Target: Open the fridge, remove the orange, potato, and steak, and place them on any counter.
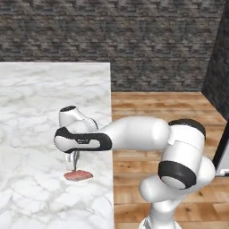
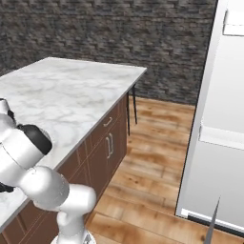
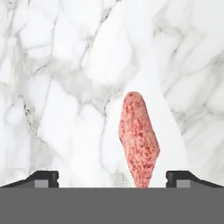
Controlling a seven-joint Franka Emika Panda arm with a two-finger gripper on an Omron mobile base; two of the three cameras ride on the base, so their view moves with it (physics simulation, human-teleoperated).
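Hand view: steak [image 3: 138, 138] flat on marble counter [image 3: 65, 87], fingers [image 3: 43, 178] apart.

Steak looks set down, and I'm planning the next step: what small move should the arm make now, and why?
Probably lift straight up. The steak lies flat on the counter, and the fingers stand wide apart on either side, so it appears released.

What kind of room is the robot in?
It looks like a kitchen. There is a big marble counter with wooden drawers under it, a steak lying on top, and an open fridge on the right.
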